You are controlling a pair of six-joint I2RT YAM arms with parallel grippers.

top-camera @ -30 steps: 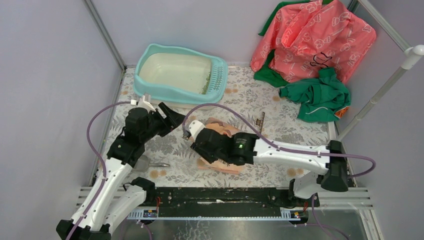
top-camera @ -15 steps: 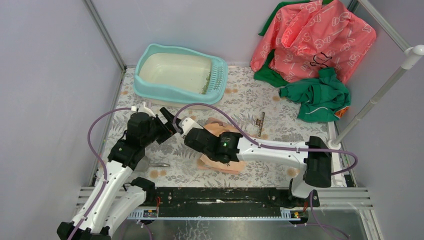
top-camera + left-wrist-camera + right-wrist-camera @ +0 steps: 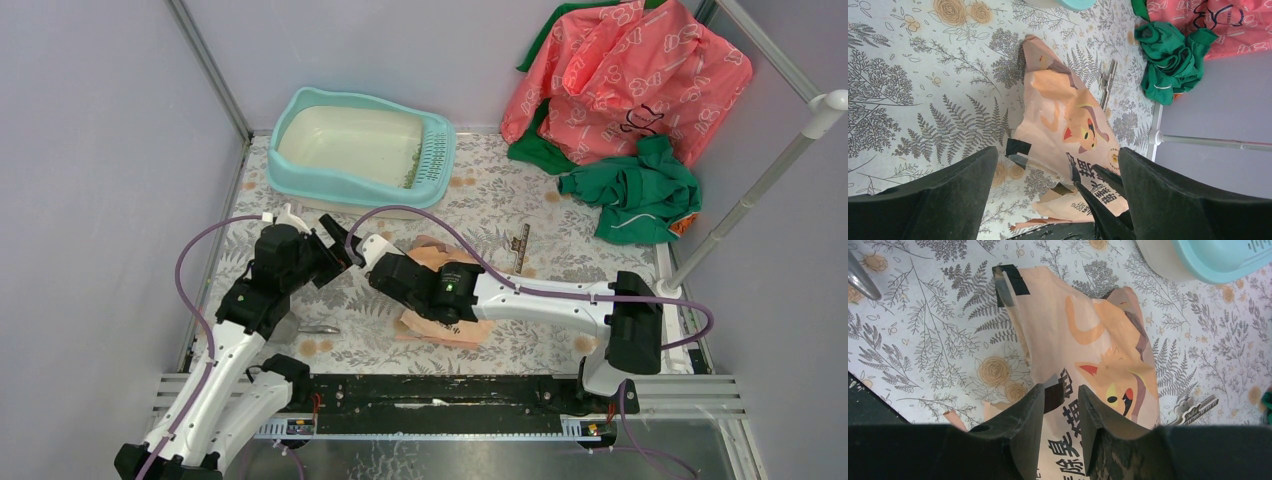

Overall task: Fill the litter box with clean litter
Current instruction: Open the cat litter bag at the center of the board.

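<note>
— Where are you working?

— In a grey-walled booth, over a fern-print desk [image 3: 560,200].

— And your fingers?

— My right fingers [image 3: 1062,387] are drawn close together on an edge of the bag [image 3: 1088,325], right at a black tape tab [image 3: 1053,390]. I judge that edge not yet pinched. My left fingers [image 3: 1057,150] are spread as wide as they go and hold nothing. They hover just beside the right ones, over the same bag.

— How does the bag lie?

— It lies crumpled on the desk under my right arm, its long axis running from the near edge toward the back. I cannot tell where its mouth is, or how much is inside.

— And the box?

— The box [image 3: 340,185] is at the back left, beyond both pairs of fingers and well apart from the bag. Its long axis runs across the desk, with the grille end to the right. My left arm is the nearer one.

— What's in it?

— The cream basin is almost bare, with only a thin streak of litter [image 3: 412,170] against the grille. I'd say filling has hardly begun. The bag must rise and travel forward and left until its mouth clears the near rim.
</note>
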